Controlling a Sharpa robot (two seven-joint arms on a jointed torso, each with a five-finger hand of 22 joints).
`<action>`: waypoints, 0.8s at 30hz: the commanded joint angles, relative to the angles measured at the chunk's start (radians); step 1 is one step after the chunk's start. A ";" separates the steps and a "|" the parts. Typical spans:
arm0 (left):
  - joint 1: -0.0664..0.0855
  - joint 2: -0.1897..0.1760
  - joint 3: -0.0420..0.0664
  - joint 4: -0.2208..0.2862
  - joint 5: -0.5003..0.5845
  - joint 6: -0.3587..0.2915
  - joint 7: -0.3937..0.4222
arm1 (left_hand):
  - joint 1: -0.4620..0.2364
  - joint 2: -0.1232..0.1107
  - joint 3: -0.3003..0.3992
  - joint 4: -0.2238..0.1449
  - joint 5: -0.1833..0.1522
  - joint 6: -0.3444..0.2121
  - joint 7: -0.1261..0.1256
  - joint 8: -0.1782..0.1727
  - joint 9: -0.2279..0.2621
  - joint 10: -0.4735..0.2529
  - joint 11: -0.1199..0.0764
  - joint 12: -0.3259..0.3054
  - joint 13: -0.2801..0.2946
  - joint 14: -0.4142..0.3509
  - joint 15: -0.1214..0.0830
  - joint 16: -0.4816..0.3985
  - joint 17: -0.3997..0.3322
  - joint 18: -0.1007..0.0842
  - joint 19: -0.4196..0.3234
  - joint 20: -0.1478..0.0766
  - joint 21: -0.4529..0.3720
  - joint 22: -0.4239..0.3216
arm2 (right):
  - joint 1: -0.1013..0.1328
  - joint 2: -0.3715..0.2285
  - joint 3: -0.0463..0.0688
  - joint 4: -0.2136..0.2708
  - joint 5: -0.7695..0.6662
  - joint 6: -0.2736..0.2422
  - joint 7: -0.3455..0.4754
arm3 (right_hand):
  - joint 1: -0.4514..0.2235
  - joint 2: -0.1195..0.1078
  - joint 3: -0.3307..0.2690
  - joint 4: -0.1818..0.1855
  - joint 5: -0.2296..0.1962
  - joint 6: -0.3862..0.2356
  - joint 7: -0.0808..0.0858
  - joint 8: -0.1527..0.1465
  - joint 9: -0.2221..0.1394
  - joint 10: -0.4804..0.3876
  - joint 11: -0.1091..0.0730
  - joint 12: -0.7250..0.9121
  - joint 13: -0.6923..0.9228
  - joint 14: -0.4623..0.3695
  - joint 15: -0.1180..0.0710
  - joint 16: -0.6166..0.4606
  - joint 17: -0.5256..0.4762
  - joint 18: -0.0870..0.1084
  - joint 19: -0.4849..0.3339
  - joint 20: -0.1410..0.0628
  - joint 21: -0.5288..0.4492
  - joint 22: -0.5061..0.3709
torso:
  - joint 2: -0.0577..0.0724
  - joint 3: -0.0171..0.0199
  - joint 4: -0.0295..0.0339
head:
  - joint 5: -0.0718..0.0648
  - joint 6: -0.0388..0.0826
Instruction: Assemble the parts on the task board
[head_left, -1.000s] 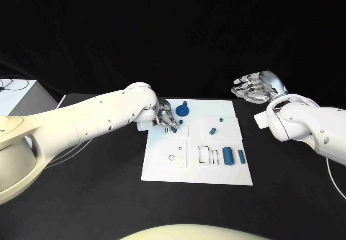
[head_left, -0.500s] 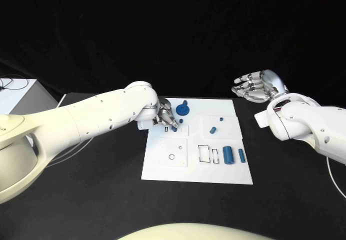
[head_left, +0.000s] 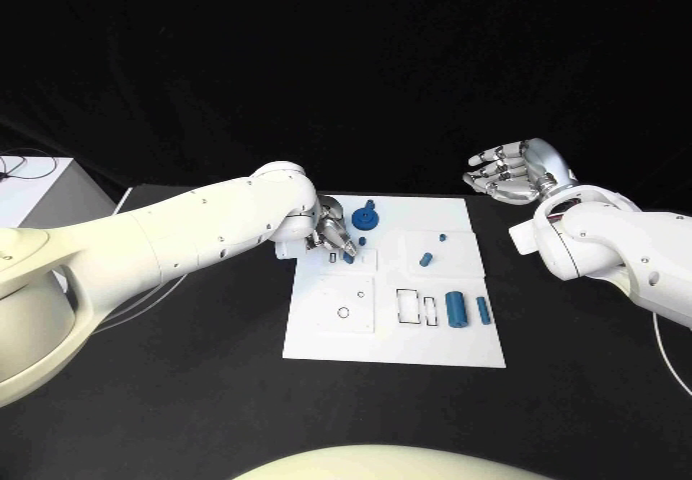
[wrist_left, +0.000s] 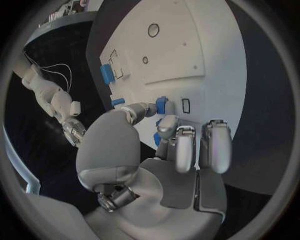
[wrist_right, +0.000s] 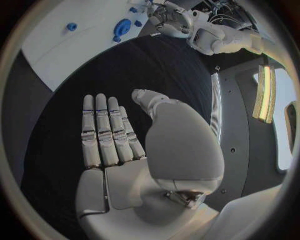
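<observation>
Task board (head_left: 397, 345): left hand (head_left: 332, 235) pinches a small blue part (wrist_left: 162, 104) over its slot, likely seating it; right hand (head_left: 512, 172) idle, fingers apart, empty.

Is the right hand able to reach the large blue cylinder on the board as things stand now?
Probably yes. The right hand holds nothing and hangs off the task board, beyond its far right corner. The large blue cylinder lies near that right edge, uncovered; the left hand works on the far left part.

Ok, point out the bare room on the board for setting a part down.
Free: the task board strip along its near edge, and its far right corner. Crowded: the far left corner, under the left robot hand, and the blue cylinder beside the slots.
</observation>
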 joint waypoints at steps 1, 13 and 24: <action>-0.002 0.002 -0.002 0.001 -0.010 0.025 -0.003 | -0.002 0.010 0.194 -0.198 0.002 0.026 -0.018 0.003 0.066 0.006 -0.002 0.002 0.002 0.106 -0.007 0.004 0.263 -0.018 0.009 0.000 0.006 0.043 | -0.001 0.000 0.000 0.001 -0.005 0.012 0.013 | -0.009 0.001 -0.005 0.000 0.004 0.000 0.007 -0.005 -0.001 -0.006 0.001 -0.002 -0.001 -0.003 0.001 -0.005 -0.001 0.005 0.002 0.006 -0.005 -0.001 | 0.000 0.0001 -0.0001 | 0.000 -0.001; -0.003 0.000 -0.002 0.006 -0.013 -0.014 0.002 | -0.005 0.011 0.190 -0.196 0.002 0.030 -0.020 0.005 0.069 0.012 -0.003 0.007 0.009 0.106 -0.008 0.004 0.263 -0.019 0.010 0.000 0.006 0.045 | -0.001 0.000 0.000 0.001 -0.004 0.011 0.014 | -0.009 0.001 -0.005 0.000 0.004 0.000 0.007 -0.005 -0.001 -0.007 0.001 -0.002 -0.001 -0.003 0.002 -0.005 -0.001 0.005 0.002 0.006 -0.005 -0.002 | 0.000 -0.0012 -0.0009 | -0.001 0.001; -0.007 -0.024 0.006 0.050 0.015 -0.066 0.006 | -0.004 0.012 0.191 -0.199 0.006 0.032 -0.022 0.006 0.071 0.015 -0.005 0.010 0.014 0.106 -0.009 0.004 0.263 -0.020 0.012 -0.001 0.007 0.048 | -0.002 -0.001 0.000 0.002 -0.004 0.009 0.015 | -0.009 0.001 -0.006 0.000 0.004 0.000 0.007 -0.005 -0.001 -0.007 0.001 -0.002 -0.001 -0.003 0.002 -0.006 -0.002 0.005 0.001 0.006 -0.005 -0.004 | 0.000 -0.0020 -0.0006 | -0.004 0.001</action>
